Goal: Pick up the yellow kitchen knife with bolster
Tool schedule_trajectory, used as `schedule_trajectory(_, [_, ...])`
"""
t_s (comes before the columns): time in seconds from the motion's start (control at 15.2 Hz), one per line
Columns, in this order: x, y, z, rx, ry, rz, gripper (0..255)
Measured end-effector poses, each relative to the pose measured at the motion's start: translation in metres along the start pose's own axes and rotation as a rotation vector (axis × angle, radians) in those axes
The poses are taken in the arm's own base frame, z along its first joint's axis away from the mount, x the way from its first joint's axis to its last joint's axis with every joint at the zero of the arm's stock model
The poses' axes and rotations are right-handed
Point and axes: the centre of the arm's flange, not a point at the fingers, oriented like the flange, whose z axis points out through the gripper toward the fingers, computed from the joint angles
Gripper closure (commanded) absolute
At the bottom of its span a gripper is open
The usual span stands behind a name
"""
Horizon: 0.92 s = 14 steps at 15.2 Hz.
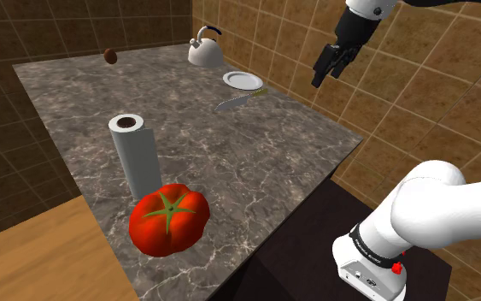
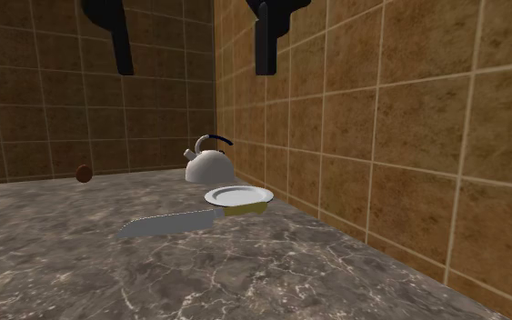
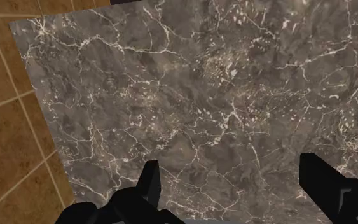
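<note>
The knife lies flat on the dark marble counter, grey blade pointing toward the shoulder view's left, its yellowish handle tucked against the rim of a white plate. My gripper hangs high in the air, off to the shoulder view's right of the knife, near the tiled wall. Its black fingers stand wide apart with nothing between them, above bare marble. In the second exterior view the gripper hangs well above the knife.
A white kettle stands behind the plate by the wall corner. A paper towel roll and a large red tomato stand at the counter's near end. A small brown object sits at the far edge.
</note>
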Motion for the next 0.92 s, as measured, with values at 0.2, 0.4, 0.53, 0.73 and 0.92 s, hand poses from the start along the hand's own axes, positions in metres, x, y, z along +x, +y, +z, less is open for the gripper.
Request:
schedule_trajectory(0.2, [0.014, -0.006, 0.007, 0.003, -0.008, 0.056, 0])
schedule_trajectory(0.4, [0.039, -0.021, 0.026, 0.008, -0.027, 0.189, 0])
schedule_trajectory(0.53, [0.066, -0.026, 0.042, 0.013, -0.04, 0.287, 0])
schedule_trajectory(0.73, [0.103, -0.028, 0.065, 0.02, -0.06, 0.433, 0])
schedule_trajectory(0.92, [0.132, -0.033, 0.092, 0.027, -0.08, 0.579, 0])
